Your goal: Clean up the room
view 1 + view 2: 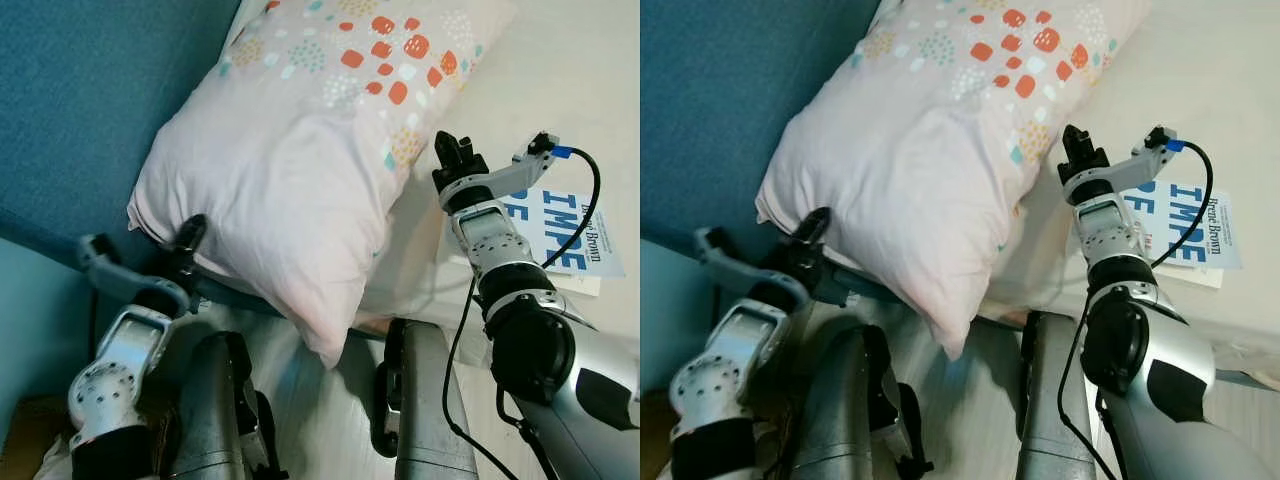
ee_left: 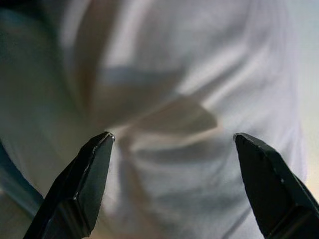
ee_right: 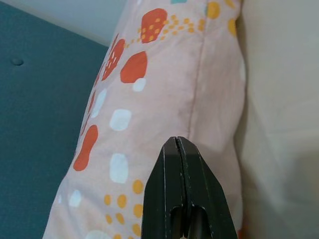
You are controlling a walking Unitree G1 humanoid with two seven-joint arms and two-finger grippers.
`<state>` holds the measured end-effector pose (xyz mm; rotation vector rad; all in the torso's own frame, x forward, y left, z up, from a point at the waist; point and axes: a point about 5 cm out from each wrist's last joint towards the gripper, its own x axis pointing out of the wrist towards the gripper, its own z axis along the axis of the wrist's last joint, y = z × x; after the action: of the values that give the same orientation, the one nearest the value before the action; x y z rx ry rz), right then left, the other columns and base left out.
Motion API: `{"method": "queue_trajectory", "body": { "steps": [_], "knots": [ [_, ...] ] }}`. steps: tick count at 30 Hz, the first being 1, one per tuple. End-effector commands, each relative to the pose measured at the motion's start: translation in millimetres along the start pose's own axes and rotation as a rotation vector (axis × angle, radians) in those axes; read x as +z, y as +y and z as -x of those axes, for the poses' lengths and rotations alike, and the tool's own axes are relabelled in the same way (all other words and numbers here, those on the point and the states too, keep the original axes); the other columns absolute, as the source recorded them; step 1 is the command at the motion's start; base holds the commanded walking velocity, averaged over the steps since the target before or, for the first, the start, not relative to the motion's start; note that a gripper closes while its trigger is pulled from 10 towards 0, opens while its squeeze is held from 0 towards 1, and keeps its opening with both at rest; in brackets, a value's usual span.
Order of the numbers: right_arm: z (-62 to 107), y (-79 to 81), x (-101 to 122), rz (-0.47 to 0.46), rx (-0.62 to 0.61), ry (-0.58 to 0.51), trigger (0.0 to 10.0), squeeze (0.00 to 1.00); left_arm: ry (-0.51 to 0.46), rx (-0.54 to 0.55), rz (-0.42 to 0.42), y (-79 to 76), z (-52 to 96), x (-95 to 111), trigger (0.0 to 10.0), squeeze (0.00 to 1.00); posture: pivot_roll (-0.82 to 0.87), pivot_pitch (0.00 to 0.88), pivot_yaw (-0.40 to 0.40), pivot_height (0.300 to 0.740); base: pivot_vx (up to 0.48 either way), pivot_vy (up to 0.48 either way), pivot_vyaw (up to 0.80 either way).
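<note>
Meanwhile, left gripper point(image 2: 172, 142) agape at pillow point(image 2: 189, 74).

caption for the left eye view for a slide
Two grippers, left open, right shut, flank a pale pink dotted pillow on a bed.

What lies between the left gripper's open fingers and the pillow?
Nothing: in the left wrist view the left gripper is open, with bare pillow fabric straight ahead between its fingers.

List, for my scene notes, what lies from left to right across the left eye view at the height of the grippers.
Left tool → pillow → right tool → book.
</note>
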<state>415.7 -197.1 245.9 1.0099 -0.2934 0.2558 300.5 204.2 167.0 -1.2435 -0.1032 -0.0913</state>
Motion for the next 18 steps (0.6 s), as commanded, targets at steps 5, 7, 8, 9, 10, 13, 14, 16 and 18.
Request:
{"method": "queue_trajectory", "body": {
  "steps": [5,7,8,9,10,13,14,16,18],
  "knots": [
    [3.2,-4.1,-5,0.008,0.003,0.017,0.0,0.00,0.032,0.034,0.156,2.9,7.6,-19,10.0,0.00,0.06,0.581,0.004,0.547,0.000,0.000,0.00],
    [3.7,-4.7,-5,0.010,0.004,0.017,0.0,0.00,0.041,0.038,0.184,1.7,6.5,-26,10.0,0.00,0.06,0.581,0.004,0.547,0.000,0.000,0.00],
    [3.7,-4.7,-5,0.010,0.004,0.017,0.0,0.00,0.041,0.038,0.184,1.7,6.5,-26,10.0,0.00,0.06,0.581,0.004,0.547,0.000,0.000,0.00],
    [4.2,-5.5,-4,0.012,0.006,0.014,0.0,0.00,0.061,0.047,0.218,0.1,4.6,-36,10.0,0.00,0.03,0.581,-0.004,0.547,0.000,0.000,0.00],
    [4.2,-5.5,-4,0.012,0.006,0.014,0.0,0.00,0.061,0.047,0.218,0.1,4.6,-36,10.0,0.00,0.03,0.581,-0.004,0.547,0.000,0.000,0.00],
    [6.8,-9.7,0,0.012,-0.004,-0.001,0.0,0.00,0.174,0.016,0.359,-23.2,2.0,-89,10.0,0.00,0.02,0.581,-0.008,0.547,0.000,0.000,0.00],
    [6.8,-9.7,0,0.012,-0.004,-0.001,0.0,0.00,0.174,0.016,0.359,-23.2,2.0,-89,10.0,0.00,0.02,0.581,-0.008,0.547,0.000,0.000,0.00],
    [7.2,-10.5,0,0.011,-0.007,-0.003,0.0,0.00,0.199,0.009,0.377,-28.4,3.0,-99,10.0,0.00,0.02,0.581,-0.008,0.547,0.000,0.000,0.00],
    [7.5,-10.9,0,0.011,-0.009,-0.003,0.0,0.00,0.213,-0.001,0.398,-31.3,4.7,-106,0.0,0.20,0.01,0.576,-0.010,0.547,0.000,0.000,0.00]
  ]
}}
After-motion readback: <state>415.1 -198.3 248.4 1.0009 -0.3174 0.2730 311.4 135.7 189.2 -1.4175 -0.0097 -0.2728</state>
